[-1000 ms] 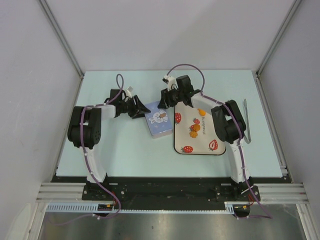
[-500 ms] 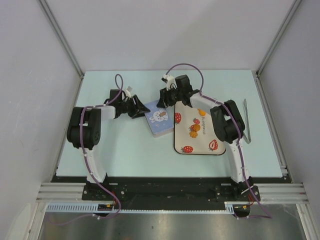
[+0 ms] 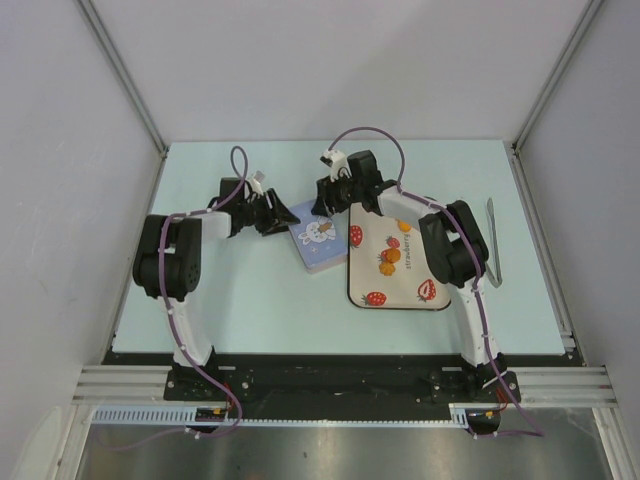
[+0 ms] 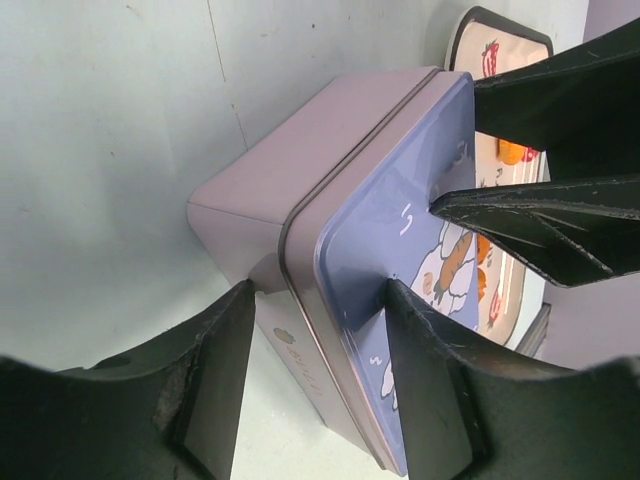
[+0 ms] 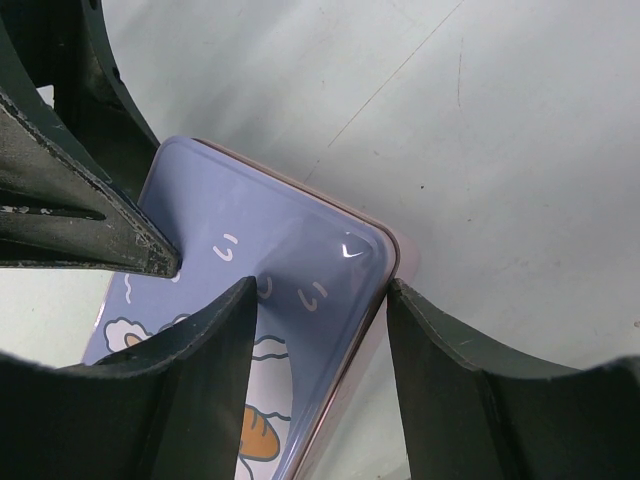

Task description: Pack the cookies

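Nudging only: right gripper (image 5: 320,290) has barely moved over the last second. The tin (image 3: 318,245) hasn't budged and its lid is on, so this looks stuck at the opening step with nothing packed. Both sets of jaws are spread, not clamped as far as I can see: right gripper astride the tin's far corner, left gripper (image 4: 318,300) astride its left corner. Cookies (image 3: 390,256) sit loose on the strawberry tray (image 3: 349,275), just right of the tin, near the right gripper but outside both.
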You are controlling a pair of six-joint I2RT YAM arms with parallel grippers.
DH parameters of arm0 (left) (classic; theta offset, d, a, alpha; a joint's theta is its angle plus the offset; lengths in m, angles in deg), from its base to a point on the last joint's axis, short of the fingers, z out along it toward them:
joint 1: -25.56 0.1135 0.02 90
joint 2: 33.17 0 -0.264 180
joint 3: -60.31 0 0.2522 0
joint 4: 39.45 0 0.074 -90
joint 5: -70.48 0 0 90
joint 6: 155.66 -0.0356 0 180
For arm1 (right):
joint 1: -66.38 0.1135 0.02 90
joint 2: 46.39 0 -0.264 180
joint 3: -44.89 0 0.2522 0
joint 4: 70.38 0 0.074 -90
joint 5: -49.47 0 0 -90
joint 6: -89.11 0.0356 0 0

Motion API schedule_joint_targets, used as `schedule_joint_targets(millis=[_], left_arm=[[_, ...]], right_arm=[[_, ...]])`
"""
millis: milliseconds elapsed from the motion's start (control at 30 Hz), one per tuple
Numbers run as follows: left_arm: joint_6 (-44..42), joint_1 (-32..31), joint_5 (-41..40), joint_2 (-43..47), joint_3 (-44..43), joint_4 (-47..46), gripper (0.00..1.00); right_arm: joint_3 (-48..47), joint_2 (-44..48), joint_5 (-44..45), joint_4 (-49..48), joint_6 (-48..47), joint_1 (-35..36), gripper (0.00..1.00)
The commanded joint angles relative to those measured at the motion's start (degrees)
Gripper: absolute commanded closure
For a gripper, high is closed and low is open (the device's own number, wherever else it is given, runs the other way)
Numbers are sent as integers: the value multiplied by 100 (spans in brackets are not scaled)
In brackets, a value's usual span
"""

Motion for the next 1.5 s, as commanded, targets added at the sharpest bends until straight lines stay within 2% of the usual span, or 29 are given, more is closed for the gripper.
schedule_joint_targets(millis=[0, 433, 700, 967, 1200, 1333, 1467], left_arm=[[-516, -148, -605, 186, -157, -183, 41], [-1474, -130, -1457, 590, -341, 573, 40], [-2151, -122, -1818, 467, -648, 1012, 39], [-2669, -69, -1344, 98, -957, 1434, 40], [-3004, 115, -966, 230, -948, 1681, 39], [-3416, 204, -694, 248, -1158, 2188, 38], [-4005, 309, -308, 20, -1737, 2822, 37]], right_arm=[[259, -544, -239, 908, -258, 573, 45], [268, -527, -230, 926, -284, 573, 45], [233, -545, -213, 943, -293, 573, 45], [233, -536, -204, 952, -311, 564, 45], [233, -571, -204, 961, -328, 564, 45], [241, -545, -195, 1005, -346, 564, 43], [224, -510, -160, 1057, -390, 555, 42]])
